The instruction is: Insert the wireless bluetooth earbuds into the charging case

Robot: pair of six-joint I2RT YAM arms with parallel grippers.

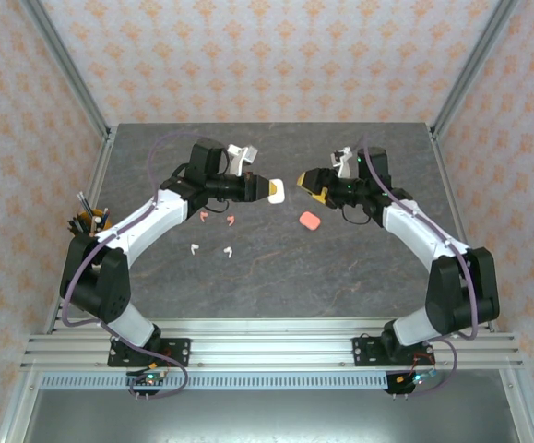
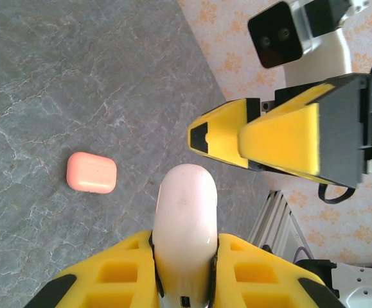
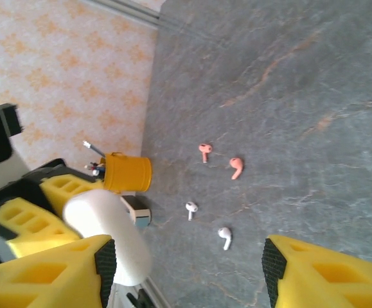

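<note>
Left gripper [image 1: 268,190] clamped on white charging case [image 2: 186,212], raised off grey table [image 1: 340,268], right gripper [image 1: 311,187] spread wide, facing it, pink case [image 1: 309,221] lying below, pink earbuds [image 3: 204,151] and white earbuds [image 3: 190,209] loose on table beside left arm.

I count four earbuds lying on the surface [image 1: 340,268]. Two are salmon: one pink earbud [image 3: 204,151] and a second pink earbud [image 3: 236,167]. Two are white: one white earbud [image 3: 190,209] and a second white earbud [image 3: 224,237].

There are two charging cases, one of each colour: a single white case [image 1: 279,192] and a single pink case [image 1: 309,221].

I have two grippers, my left gripper [image 1: 268,190] and my right gripper [image 1: 308,186], each with two yellow fingers.

There is one yellow cup [image 3: 127,173]. It holds several pens [image 1: 84,214], too small and bunched for me to number.
</note>
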